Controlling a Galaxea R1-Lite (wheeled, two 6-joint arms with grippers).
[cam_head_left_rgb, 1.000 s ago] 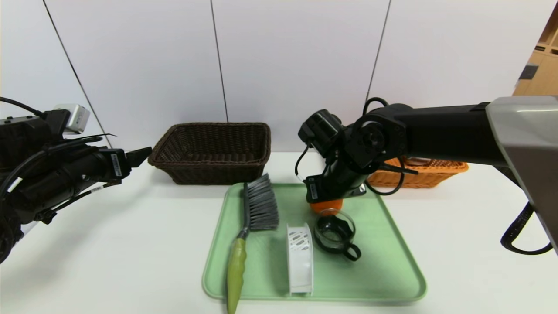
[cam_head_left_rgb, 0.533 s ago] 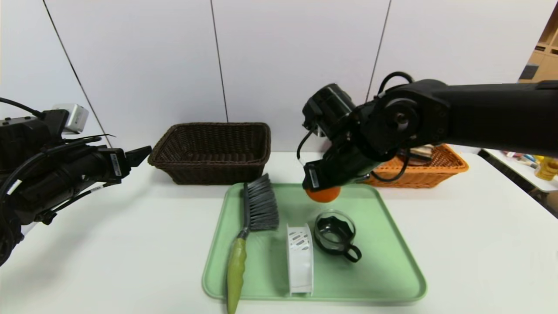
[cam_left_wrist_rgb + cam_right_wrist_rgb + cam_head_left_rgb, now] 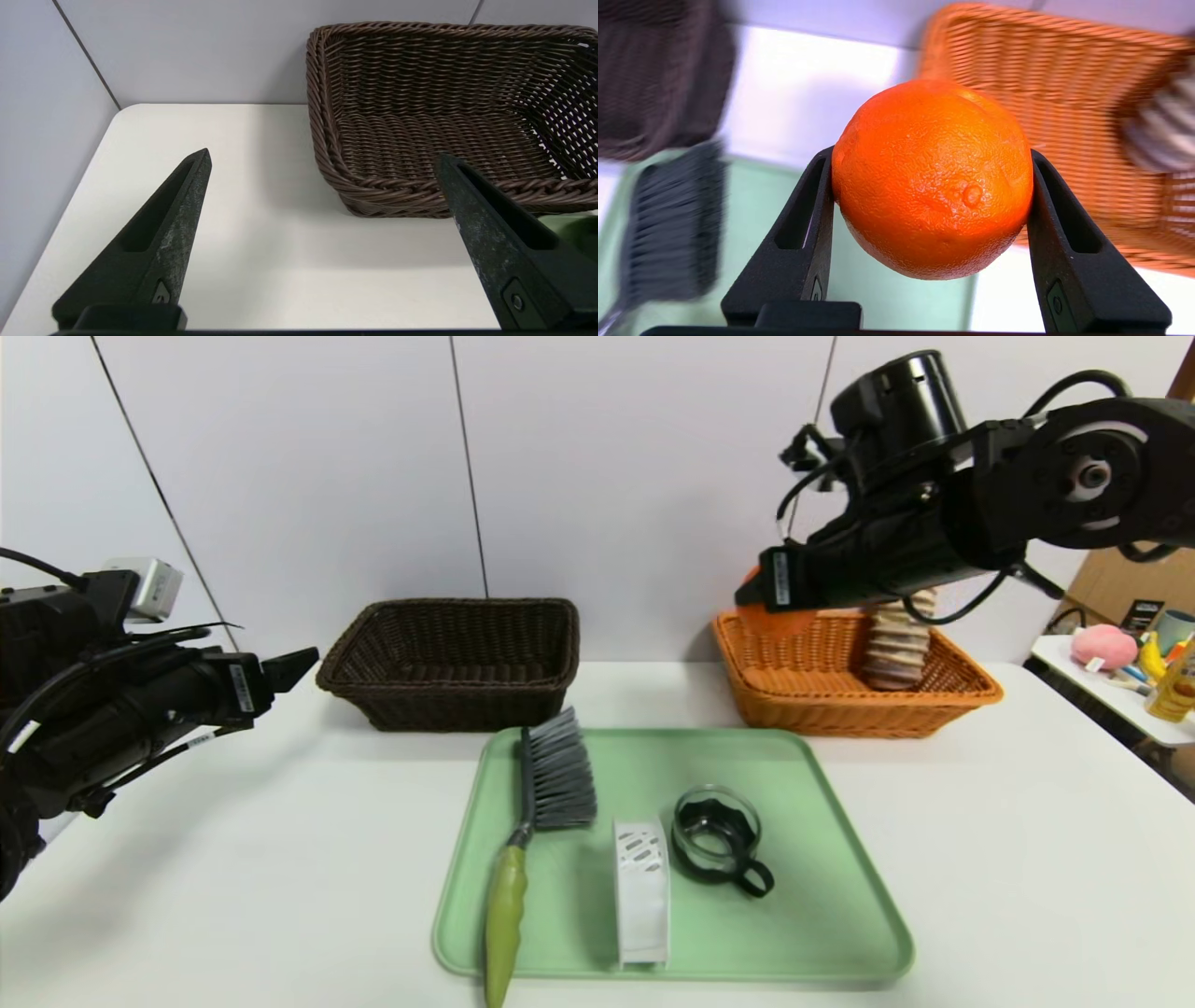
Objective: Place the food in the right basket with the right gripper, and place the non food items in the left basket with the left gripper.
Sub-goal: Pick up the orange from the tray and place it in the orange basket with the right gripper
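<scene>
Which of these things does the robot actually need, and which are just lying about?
Needed: orange in right gripper, striped roll, orange basket, brush, glass cup, white spool, dark basket, left gripper.

Lying about: green tray, side-table clutter.

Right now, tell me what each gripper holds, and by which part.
The right gripper clamps the round orange fruit across its middle, a finger on each side. The left gripper holds nothing, its fingers spread apart.

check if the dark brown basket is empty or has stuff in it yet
Empty. The left wrist view shows only bare weave inside the dark brown basket.
</scene>
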